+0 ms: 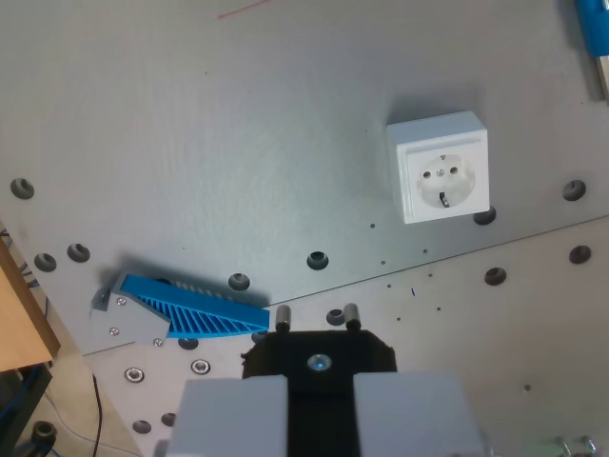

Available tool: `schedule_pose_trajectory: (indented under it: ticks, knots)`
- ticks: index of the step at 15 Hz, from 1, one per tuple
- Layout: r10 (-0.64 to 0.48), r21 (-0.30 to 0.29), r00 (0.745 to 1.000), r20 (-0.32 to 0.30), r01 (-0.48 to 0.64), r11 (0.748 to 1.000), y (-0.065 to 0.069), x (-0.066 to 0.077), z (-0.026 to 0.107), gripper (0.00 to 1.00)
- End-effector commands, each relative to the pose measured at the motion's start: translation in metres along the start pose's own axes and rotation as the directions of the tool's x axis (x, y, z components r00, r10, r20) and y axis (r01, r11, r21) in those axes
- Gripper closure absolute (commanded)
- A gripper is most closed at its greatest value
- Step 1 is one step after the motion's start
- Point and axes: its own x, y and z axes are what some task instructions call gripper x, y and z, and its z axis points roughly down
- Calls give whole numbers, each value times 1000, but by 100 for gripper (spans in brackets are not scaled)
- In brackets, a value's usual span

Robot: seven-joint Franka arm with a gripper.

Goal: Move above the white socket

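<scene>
The white socket (pixel 438 167) is a square box with a round two-hole face, lying on the grey metal plate (pixel 238 124) in the upper right of the wrist view. My gripper (pixel 321 386) is at the bottom centre, its two grey fingers (pixel 233 414) shut on a black plug (pixel 319 360). The plug's two metal pins (pixel 283 317) point away from the camera. The socket lies up and to the wrist view's right of the plug, well apart from it.
A blue finned part on a grey bracket (pixel 190 309) lies just left of the plug. Bolt holes (pixel 317 259) dot the plate. A wooden edge (pixel 19 314) is at the far left. A blue object (pixel 595 29) is at the top right corner.
</scene>
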Motion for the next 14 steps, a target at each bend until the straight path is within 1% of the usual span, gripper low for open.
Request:
schedule_pose_trajectory:
  ticks: [1, 8, 14]
  knots:
    - [1, 0, 1000, 0, -1, 1000, 0, 0, 0, 100]
    - [-3, 0, 1000, 0, 3, 1000, 1, 0, 1, 100]
    - [-16, 6, 1000, -16, 16, 1000, 4, -2, 10, 100]
